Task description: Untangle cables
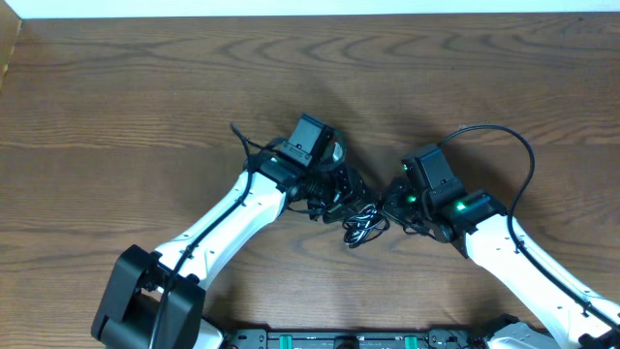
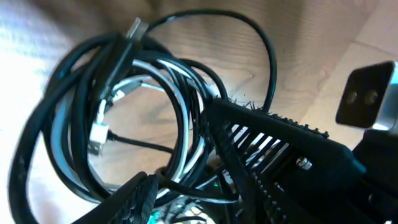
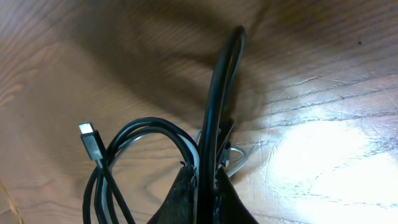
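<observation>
One wooden surface (image 1: pixel 116 87) filled my overhead feed, with open room across its far half and left side up to the back edge. Two arms met near the middle: the left arm (image 1: pixel 232 218) and the right arm (image 1: pixel 523 257). The single tangle lay between them. The right end effector (image 3: pixel 202 174) was pressed together on an upright loop of black cable (image 3: pixel 214 93). The left end effector (image 1: pixel 337 197) had strands running between its fingers; I could not tell whether it gripped. I counted one white cable (image 2: pixel 144 83) inside the black coils, whose strands I could not count.
</observation>
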Controlling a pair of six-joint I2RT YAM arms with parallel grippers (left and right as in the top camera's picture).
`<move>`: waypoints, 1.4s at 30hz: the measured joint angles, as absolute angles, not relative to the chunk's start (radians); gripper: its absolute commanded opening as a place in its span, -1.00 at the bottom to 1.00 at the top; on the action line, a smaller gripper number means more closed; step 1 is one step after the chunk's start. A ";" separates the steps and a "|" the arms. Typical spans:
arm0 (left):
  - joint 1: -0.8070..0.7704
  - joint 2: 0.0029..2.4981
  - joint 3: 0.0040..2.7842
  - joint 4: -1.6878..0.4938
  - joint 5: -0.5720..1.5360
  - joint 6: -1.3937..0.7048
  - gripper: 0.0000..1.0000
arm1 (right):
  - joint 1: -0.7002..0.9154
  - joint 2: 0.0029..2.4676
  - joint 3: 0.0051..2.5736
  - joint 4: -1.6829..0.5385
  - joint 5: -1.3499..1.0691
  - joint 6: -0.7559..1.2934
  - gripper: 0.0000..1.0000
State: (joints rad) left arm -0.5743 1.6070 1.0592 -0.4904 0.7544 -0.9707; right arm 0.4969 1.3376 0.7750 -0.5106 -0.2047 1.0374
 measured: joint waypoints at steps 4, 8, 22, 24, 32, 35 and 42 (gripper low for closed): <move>-0.593 1.607 1.059 -0.490 0.763 -1.102 -0.01 | 0.497 1.338 0.775 -0.514 -0.205 1.031 -0.98; -0.599 1.607 1.059 -0.490 0.808 -1.192 0.01 | 0.497 1.338 0.775 -0.517 -0.204 1.012 -0.96; -0.596 1.607 1.060 -0.480 0.878 -1.288 -0.45 | 0.497 1.338 0.775 -0.561 -0.204 0.953 -0.96; -0.596 1.607 1.062 -0.475 0.884 -1.302 -0.48 | 0.497 1.338 0.775 -0.563 -0.205 0.951 -0.96; -0.597 1.607 1.064 -0.481 0.884 -1.335 -0.56 | 0.497 1.338 0.775 -0.563 -0.204 0.950 -0.95; -0.599 1.607 1.064 -0.490 0.881 -1.344 -0.63 | 0.497 1.338 0.775 -0.561 -0.204 0.950 -0.94; -0.614 1.607 1.064 -0.492 0.866 -1.386 -0.63 | 0.497 1.338 0.775 -0.562 -0.204 0.950 -0.93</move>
